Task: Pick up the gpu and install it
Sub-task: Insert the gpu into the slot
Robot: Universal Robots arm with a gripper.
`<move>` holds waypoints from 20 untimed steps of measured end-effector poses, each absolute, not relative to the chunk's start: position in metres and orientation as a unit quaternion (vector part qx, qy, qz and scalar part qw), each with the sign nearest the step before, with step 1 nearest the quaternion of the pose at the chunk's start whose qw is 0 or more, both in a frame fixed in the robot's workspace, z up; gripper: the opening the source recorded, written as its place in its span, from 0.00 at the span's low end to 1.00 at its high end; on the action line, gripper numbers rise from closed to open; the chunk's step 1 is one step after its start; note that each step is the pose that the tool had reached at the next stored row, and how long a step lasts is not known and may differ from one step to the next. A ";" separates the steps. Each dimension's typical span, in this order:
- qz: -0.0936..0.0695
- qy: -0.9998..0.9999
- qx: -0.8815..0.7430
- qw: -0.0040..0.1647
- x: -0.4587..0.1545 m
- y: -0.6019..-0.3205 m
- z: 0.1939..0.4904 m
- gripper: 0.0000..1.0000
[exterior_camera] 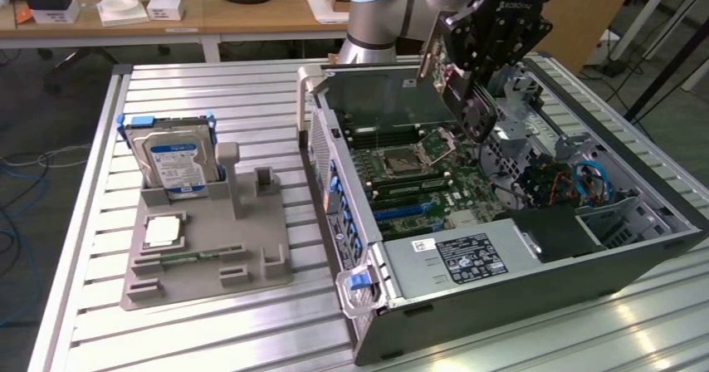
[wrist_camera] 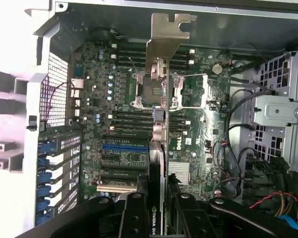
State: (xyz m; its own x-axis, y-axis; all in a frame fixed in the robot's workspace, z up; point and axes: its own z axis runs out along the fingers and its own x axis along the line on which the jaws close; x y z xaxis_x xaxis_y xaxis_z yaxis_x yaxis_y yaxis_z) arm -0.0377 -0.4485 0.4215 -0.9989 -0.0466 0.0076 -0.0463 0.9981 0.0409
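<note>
Gripper (exterior_camera: 474,94) is clamped shut on the gpu (exterior_camera: 452,81), its two fingers (wrist_camera: 136,218) pressing on either face of the thin card, as the wrist view shows. The card hangs edge-on above the open computer case (exterior_camera: 532,305), with its silver bracket (wrist_camera: 166,34) towards the case wall at the top of the wrist view. Holding it on edge probably keeps the connector side facing the motherboard (wrist_camera: 124,124), so it can go straight down into a slot. In the wrist view the card lies across the processor socket (wrist_camera: 154,89) and just beside the blue expansion slot (wrist_camera: 124,147). I judge it not yet seated, since it hovers apart from the board.

The case lies on its side on the slatted tabletop (exterior_camera: 222,330), its open side up. It holds the motherboard, a labelled power supply (exterior_camera: 466,260) and loose cables (exterior_camera: 587,181).

On the exterior view's left, a grey holder (exterior_camera: 166,285) keeps a hard drive (exterior_camera: 172,156) upright, a processor (exterior_camera: 164,231) flat and a memory stick (exterior_camera: 199,256) in a groove.
</note>
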 end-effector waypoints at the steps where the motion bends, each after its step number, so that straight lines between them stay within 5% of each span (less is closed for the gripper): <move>1: -0.020 -0.999 0.026 0.004 -0.038 -0.448 0.421 0.26; 20: -0.020 -0.997 0.073 0.005 -0.038 -0.448 0.421 0.26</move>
State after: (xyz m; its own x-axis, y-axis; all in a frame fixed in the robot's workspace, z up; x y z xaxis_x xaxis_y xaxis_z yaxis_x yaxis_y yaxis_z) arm -0.0377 -0.4485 0.4213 -0.9892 -0.1463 0.0076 -0.1459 0.9885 0.0409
